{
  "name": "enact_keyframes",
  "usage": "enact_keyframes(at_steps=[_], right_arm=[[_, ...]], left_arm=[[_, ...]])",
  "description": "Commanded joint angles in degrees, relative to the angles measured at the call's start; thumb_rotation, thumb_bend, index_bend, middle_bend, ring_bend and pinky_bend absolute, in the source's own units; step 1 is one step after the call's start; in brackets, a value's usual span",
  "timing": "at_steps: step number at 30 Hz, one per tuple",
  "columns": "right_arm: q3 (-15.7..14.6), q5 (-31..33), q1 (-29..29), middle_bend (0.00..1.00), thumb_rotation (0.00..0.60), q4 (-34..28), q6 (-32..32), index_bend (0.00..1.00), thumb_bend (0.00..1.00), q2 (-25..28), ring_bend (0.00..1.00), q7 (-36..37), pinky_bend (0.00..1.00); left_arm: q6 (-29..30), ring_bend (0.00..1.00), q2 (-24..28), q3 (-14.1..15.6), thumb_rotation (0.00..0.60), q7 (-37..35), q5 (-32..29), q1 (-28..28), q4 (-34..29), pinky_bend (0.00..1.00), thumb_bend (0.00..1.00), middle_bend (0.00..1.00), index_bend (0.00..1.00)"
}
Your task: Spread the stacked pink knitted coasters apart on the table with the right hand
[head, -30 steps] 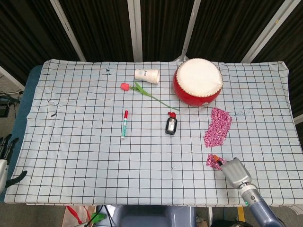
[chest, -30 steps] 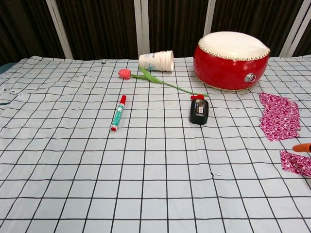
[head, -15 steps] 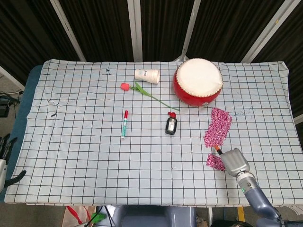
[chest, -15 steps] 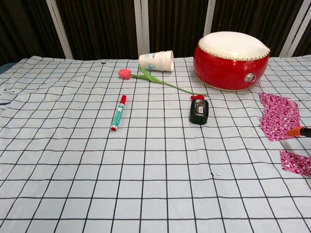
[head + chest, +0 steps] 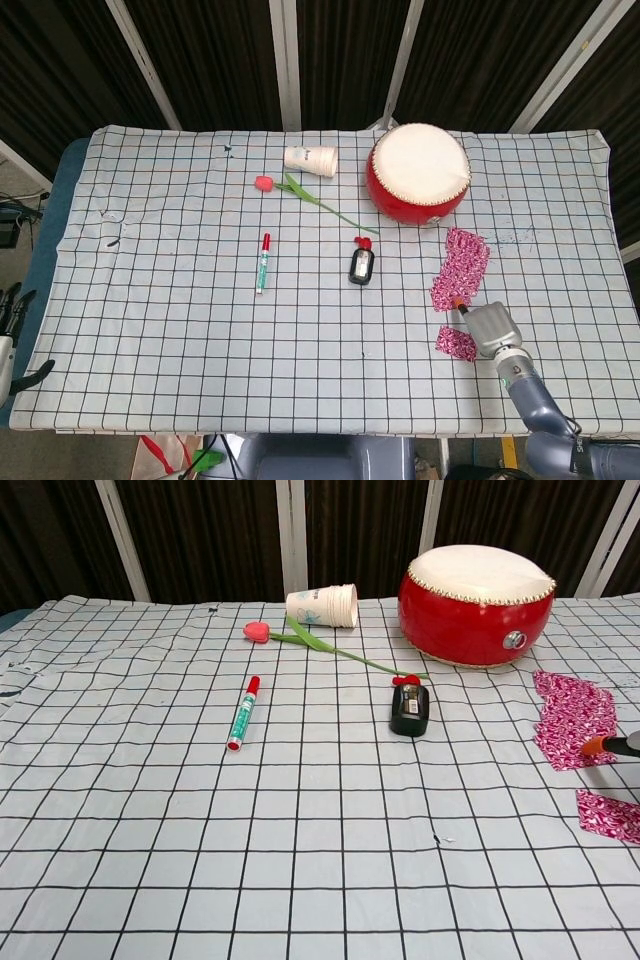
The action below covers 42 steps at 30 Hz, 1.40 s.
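We see the right hand (image 5: 487, 327) between the pink coaster stack (image 5: 460, 267) and one separate coaster (image 5: 455, 344); we cannot tell how its fingers lie.

Lighting: bright, even, diffuse, from overhead; the checked tablecloth (image 5: 200, 330) reads pale and uniformly lit in both views.

Shadows: soft and short. A faint one hugs the red drum (image 5: 478, 605) at its base, toward 6 o'clock in the chest view; the marker (image 5: 242, 714) casts almost none.

Glare: mild sheen on the drum's red wall; its white top (image 5: 421, 160) sits near overexposure in the head view.

Background: dark curtains at 12 o'clock, underexposed, little detail.

Focus: sharp overall, no motion blur.

Distortion: slight bowing of grid lines toward the chest view's edges.
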Motion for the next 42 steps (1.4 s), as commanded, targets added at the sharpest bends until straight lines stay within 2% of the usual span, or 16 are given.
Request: enact_keyframes(at_steps=[1, 19, 42], right_arm=[[0.0, 1.1, 0.7, 0.67, 0.6, 0.8, -0.4, 0.09, 0.58, -0.6, 0.72, -0.4, 0.45], [-1.3, 1.0, 3.6, 0.67, 0.6, -3.2, 1.8, 0.09, 0.58, -2.9, 0.72, -4.6, 0.45], [-1.7, 5.1, 7.8, 0.67, 0.6, -7.7, 6.1, 0.09, 0.58, -7.1, 0.72, -11.6, 0.46]], left_arm=[[0.0, 0.0, -0.1, -0.1, 0.6, 0.1, -0.2, 0.0, 0.0, 0.02, 0.25, 0.0, 0.11], [-0.3, 0.0, -0.1, -0.1, 0.6, 0.1, -0.3, -0.2, 0.0, 0.02, 0.25, 0.0, 0.11], [-0.3, 0.0, 0.5, 0.1, 0.6, -1.8, 0.3, -0.2, 0.2, 0.02, 0.25, 0.0, 0.11]])
